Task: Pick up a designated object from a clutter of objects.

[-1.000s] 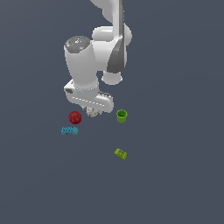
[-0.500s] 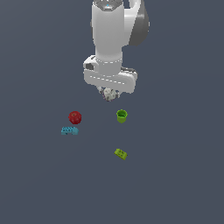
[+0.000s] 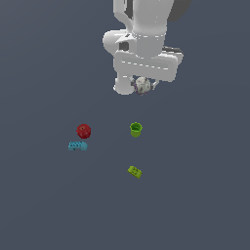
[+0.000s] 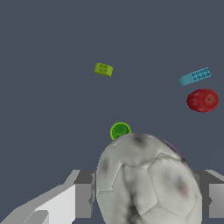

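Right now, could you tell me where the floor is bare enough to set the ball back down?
Widest bare stretch: the exterior view's right, beyond the cup and green brick. The near floor below that brick is also open. Tightest by the red apple and blue brick, nearly touching. The hand holds the ball aloft.

- The gripper [image 3: 142, 87] hangs in the upper middle of the frame, closed around the whitish ball [image 3: 142, 86].
- Below it stands the green cup [image 3: 136, 129].
- At centre left the red apple [image 3: 84, 130] lies just above the blue studded brick [image 3: 77, 145].
- The lime-green brick [image 3: 135, 171] lies lower, well apart.
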